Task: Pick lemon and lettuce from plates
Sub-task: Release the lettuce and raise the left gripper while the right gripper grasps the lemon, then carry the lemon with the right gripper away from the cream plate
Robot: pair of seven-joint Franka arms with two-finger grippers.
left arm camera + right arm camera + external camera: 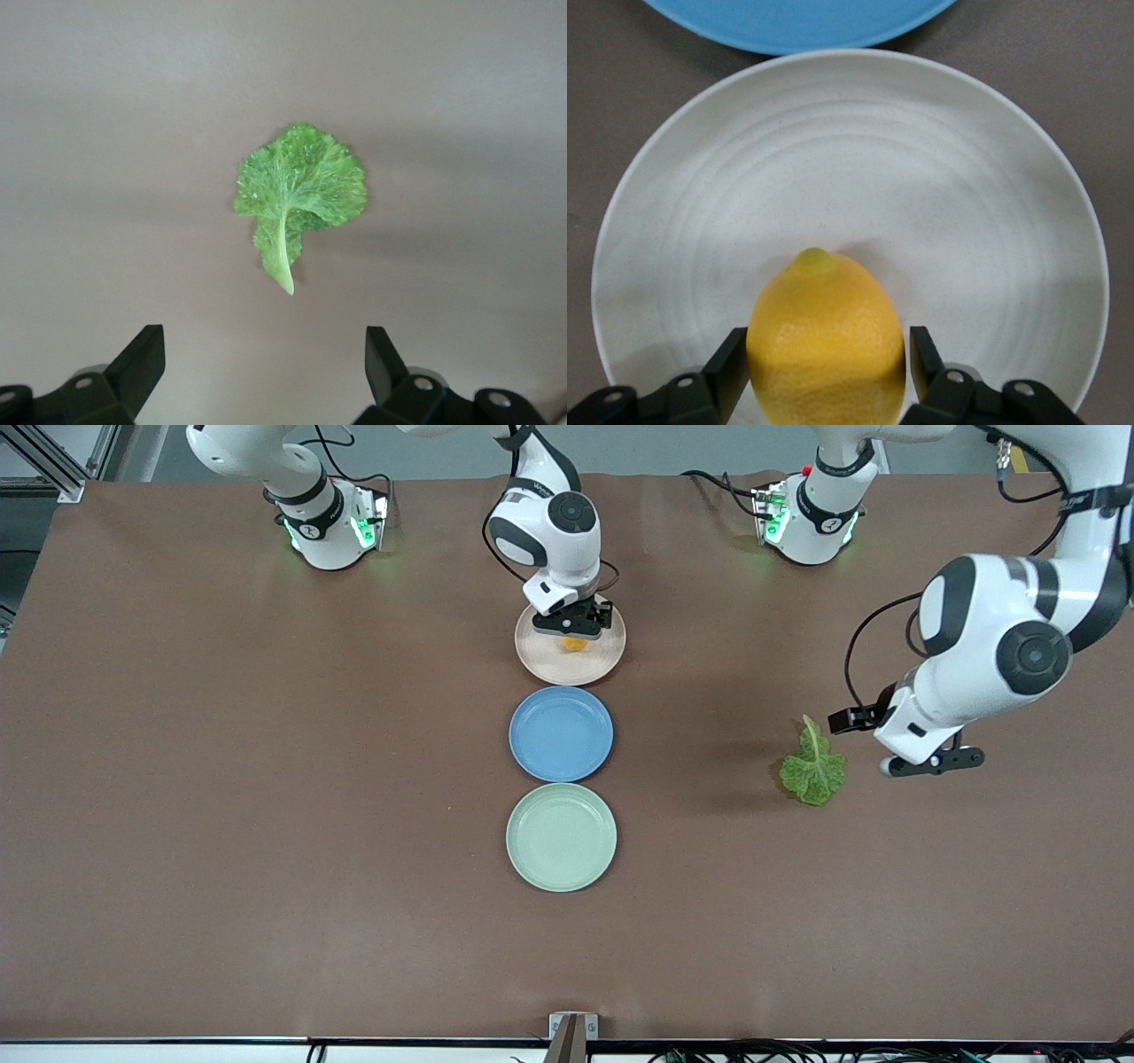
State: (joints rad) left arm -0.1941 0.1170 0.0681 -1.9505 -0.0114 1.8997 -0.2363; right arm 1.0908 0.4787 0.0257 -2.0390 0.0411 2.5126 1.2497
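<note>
The lemon point(826, 341) is bracketed by the spread fingers of the right gripper point(580, 627), low over the beige-pink plate point(540, 662) near the robots' edge of the table point(266, 824). Whether the pads touch the fruit cannot be told. The grip is best closed across the lemon's middle and lifted straight up. The lettuce point(813, 765) lies on bare table toward the left arm's end, off the mint plate point(561, 837); the left gripper point(266, 372) is held spread above it. In the front view the lemon is largely hidden.
</note>
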